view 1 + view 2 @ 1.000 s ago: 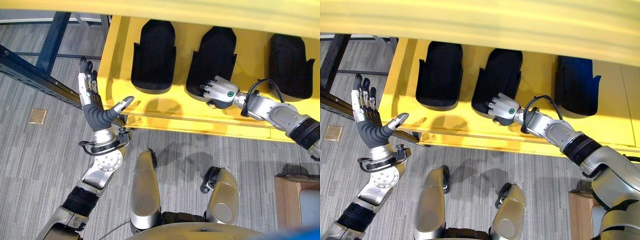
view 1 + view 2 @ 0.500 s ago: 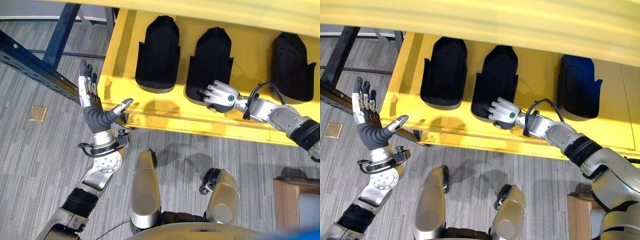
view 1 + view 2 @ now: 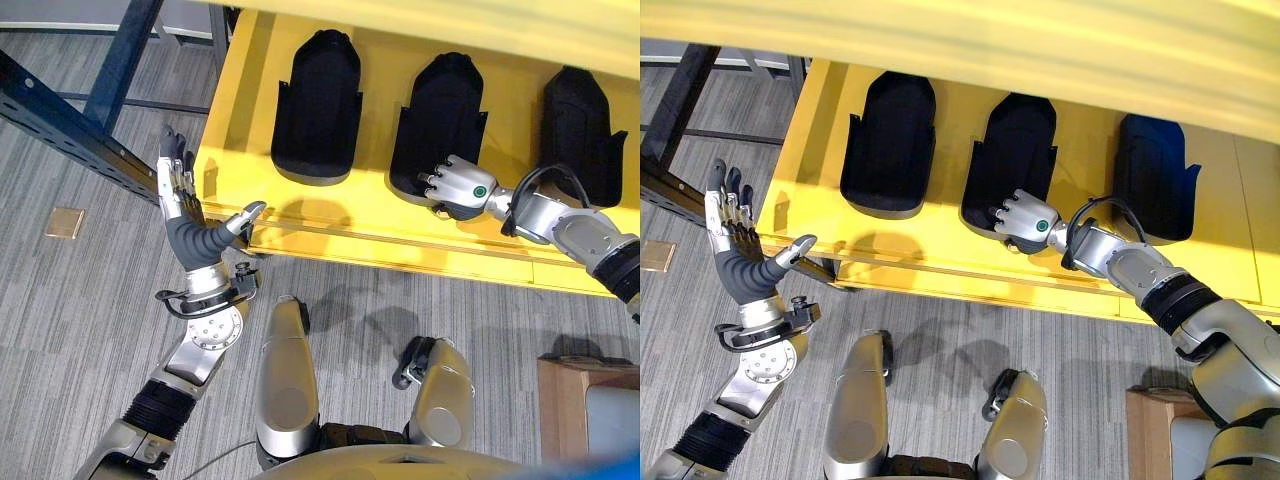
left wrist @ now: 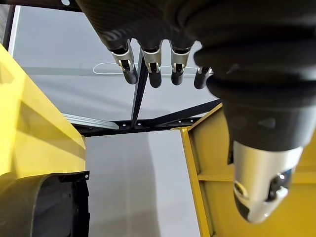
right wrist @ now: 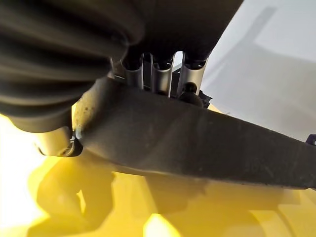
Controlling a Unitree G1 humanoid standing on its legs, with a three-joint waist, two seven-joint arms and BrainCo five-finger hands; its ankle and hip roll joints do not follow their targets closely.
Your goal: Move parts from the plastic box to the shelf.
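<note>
I am seeing three parts lying side by side on the shelf (image 3: 330, 225): the left part (image 3: 317, 106), the middle part (image 3: 440, 125) and the right part (image 3: 580, 130). My right hand (image 3: 455, 185) is resting at the near end of the middle part, its fingers (image 5: 163, 74) curling over that edge. My left hand (image 3: 190, 225) is hovering off the shelf's left corner, over the floor (image 3: 70, 300).

By my right hand (image 3: 458, 185) a black part (image 3: 438, 125) lies on the yellow shelf (image 3: 340, 225); grey striped floor (image 3: 80, 300) under my left hand (image 3: 190, 230).
</note>
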